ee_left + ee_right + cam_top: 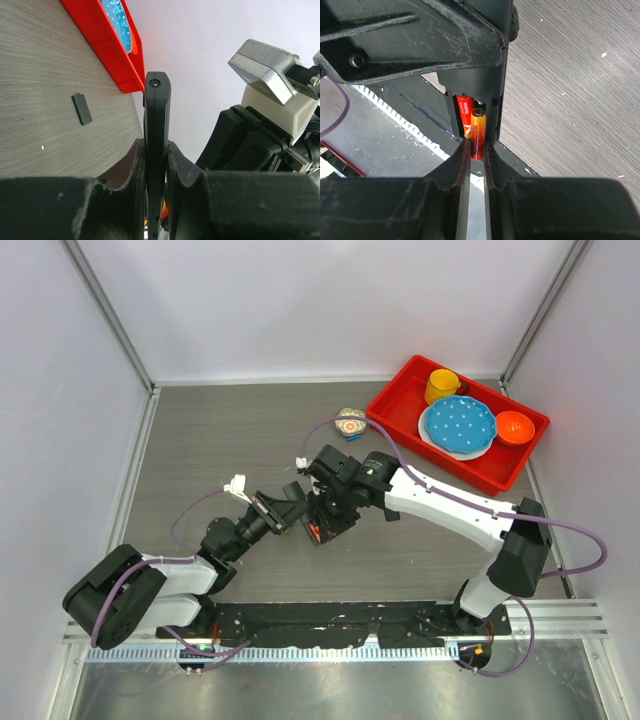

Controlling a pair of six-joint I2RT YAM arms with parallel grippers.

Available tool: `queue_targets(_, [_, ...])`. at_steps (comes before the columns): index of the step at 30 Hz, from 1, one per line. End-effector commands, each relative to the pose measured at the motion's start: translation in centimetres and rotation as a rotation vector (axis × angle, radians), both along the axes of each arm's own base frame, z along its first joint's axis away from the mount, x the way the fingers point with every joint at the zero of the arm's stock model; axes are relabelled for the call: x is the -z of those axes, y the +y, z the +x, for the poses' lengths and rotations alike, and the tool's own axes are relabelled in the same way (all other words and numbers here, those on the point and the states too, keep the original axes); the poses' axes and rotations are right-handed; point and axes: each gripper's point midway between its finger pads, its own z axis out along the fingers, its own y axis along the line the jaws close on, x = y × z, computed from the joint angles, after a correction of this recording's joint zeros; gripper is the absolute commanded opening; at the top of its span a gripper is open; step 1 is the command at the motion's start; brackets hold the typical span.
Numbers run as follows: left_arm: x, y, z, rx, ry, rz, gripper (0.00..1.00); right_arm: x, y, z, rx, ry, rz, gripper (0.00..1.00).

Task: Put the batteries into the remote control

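Note:
My left gripper (156, 167) is shut on the remote control (157, 112), a slim black bar held edge-on and pointing up out of the jaws. From the top, the left gripper (290, 508) and right gripper (322, 520) meet over the middle of the table. The right gripper (478, 150) is shut on an orange battery (478, 131). Its far end sits in the remote control's (492, 75) narrow recess. A red battery (465, 115) lies in that recess beside it. An orange spot of battery (315, 532) shows between the grippers.
A red tray (385, 390) at the back right holds a yellow cup (441, 386), a blue plate (458, 427) and an orange bowl (514, 427). A small round patterned object (350, 423) lies beside it. A small flat black piece (81, 109) lies on the table.

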Motion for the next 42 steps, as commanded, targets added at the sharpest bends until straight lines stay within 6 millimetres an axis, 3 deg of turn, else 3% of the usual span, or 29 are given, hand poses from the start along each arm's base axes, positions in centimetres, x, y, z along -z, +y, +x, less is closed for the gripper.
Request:
queue_targets(1, [-6.7, -0.4, -2.1, 0.091, -0.197, -0.171, 0.0, -0.5, -0.9, 1.4, -0.008, -0.053, -0.046, 0.01])
queue_targets(25, [-7.6, -0.9, -3.3, 0.164, -0.237, -0.19, 0.0, -0.1, -0.9, 1.9, -0.039, -0.044, -0.075, 0.01])
queue_targets(30, [-7.4, -0.8, -3.0, 0.149, -0.228, -0.189, 0.0, -0.3, -1.1, 2.1, -0.036, -0.05, -0.081, 0.11])
queue_targets(42, [-6.8, -1.1, -2.0, 0.129, -0.183, -0.191, 0.0, -0.5, -1.4, 2.5, -0.04, -0.059, -0.108, 0.17])
